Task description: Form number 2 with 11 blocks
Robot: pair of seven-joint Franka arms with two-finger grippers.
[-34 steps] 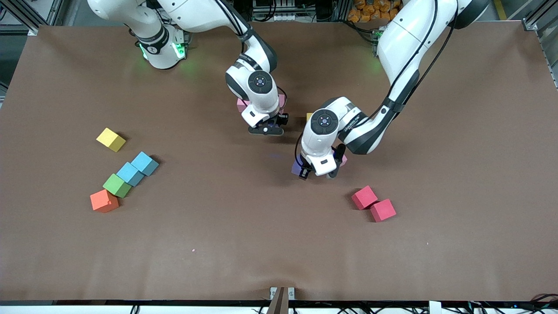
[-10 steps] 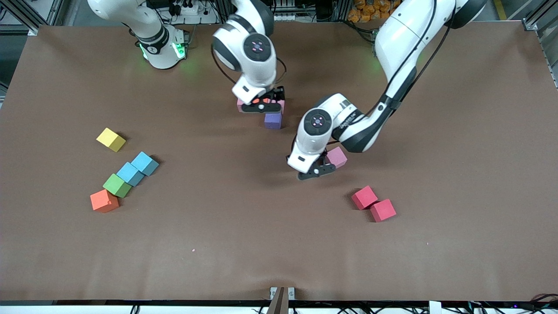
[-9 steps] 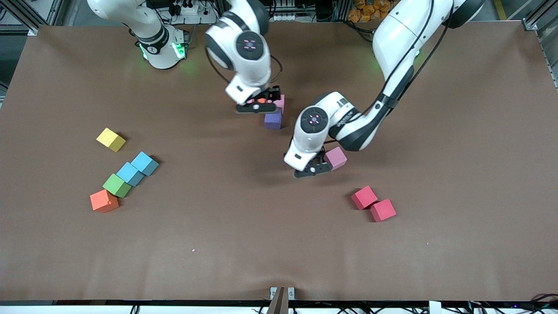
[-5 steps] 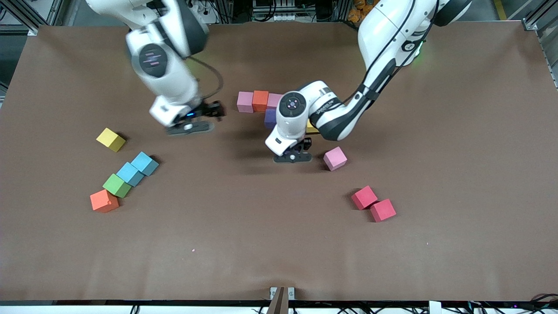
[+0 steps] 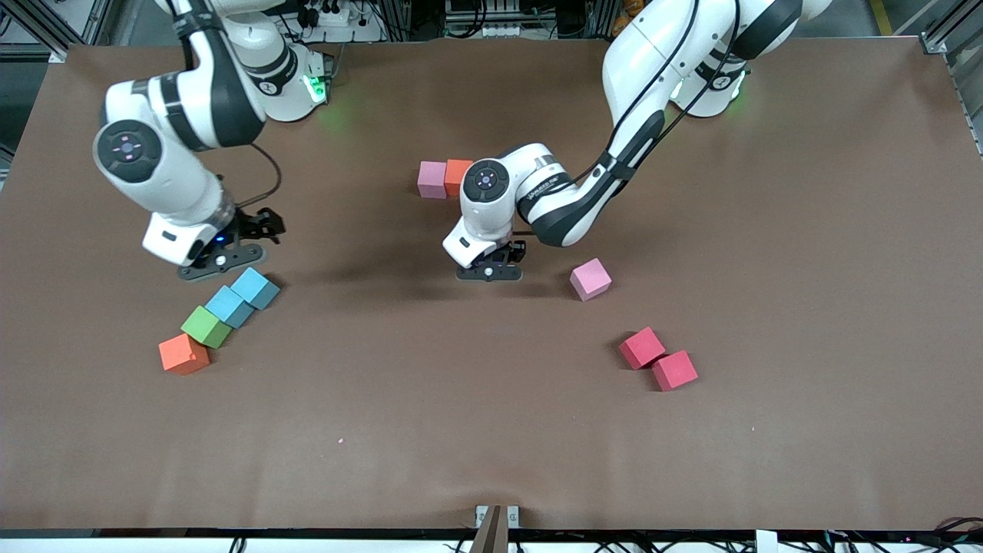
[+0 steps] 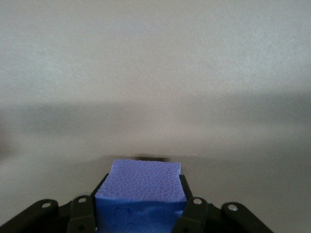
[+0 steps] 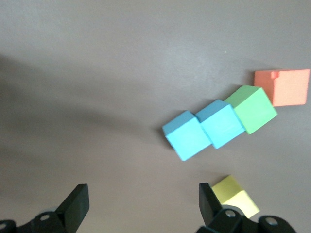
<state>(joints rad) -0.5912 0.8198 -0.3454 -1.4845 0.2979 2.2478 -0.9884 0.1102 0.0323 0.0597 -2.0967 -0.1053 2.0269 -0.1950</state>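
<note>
Left end effector hovering over bare tabletop near the middle, fingers clamped on a purple block. Right end effector hanging wide open and empty at the right arm's end, above the yellow block, which is peeking out beside one finger in the right wrist view. Two light blue blocks, a green cube and an orange block lying in a touching diagonal row just beside it. Pink block and red-orange block sitting edge to edge beside the left wrist. Another pink block resting alone; two red blocks touching, nearer the front camera.
</note>
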